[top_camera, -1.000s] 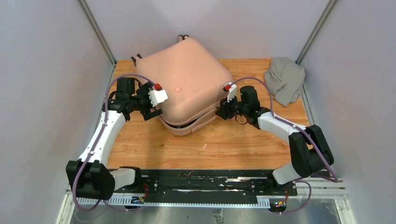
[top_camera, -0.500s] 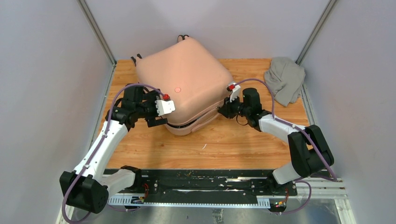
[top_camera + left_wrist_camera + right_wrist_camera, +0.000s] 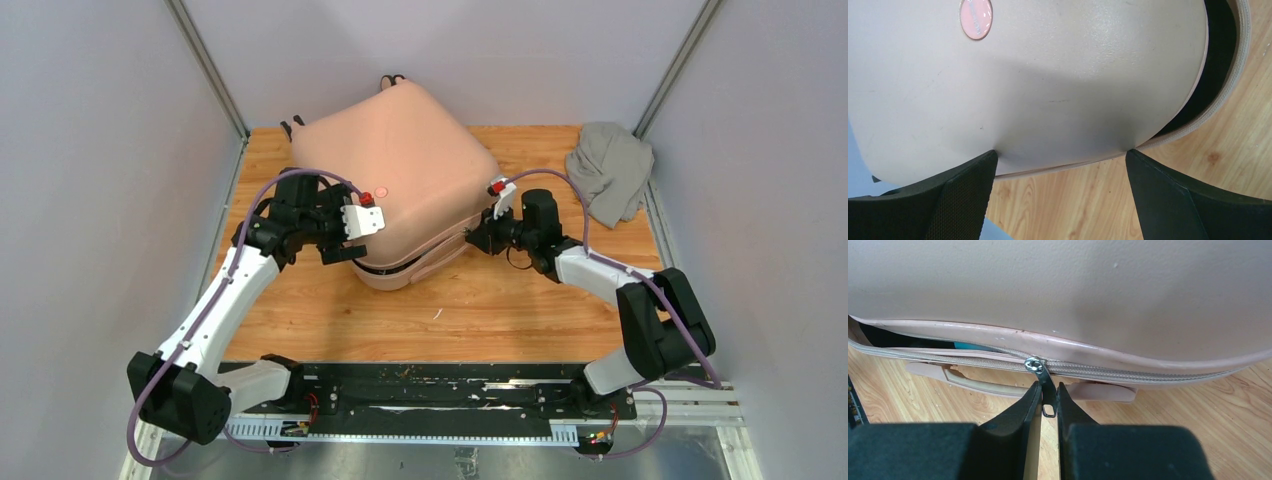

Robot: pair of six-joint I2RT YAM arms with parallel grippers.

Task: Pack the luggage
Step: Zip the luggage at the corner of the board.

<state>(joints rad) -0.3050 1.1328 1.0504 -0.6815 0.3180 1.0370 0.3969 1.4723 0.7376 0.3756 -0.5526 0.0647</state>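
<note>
The luggage (image 3: 395,165) is a pale pink hard-shell suitcase lying on the wooden table (image 3: 480,310), lid down, with a gap still open along its near edge. It has a round emblem (image 3: 976,18) on the shell. My left gripper (image 3: 1060,157) is open, its fingers (image 3: 965,192) pressed against the lid's near left corner; it also shows in the top view (image 3: 350,240). My right gripper (image 3: 1049,392) is shut on the metal zipper pull (image 3: 1047,390) at the suitcase's right side, above the pink handle (image 3: 978,382). Black lining and something teal (image 3: 965,346) show in the gap.
A grey cloth bundle (image 3: 610,180) lies at the table's back right corner. Grey walls and metal posts close in the table on three sides. The arm bases stand on a black rail (image 3: 430,385) at the near edge.
My left arm has shifted slightly right, keeping its gripper at the suitcase's near left corner. My right gripper has stayed at the zipper, with only a slight shift.
</note>
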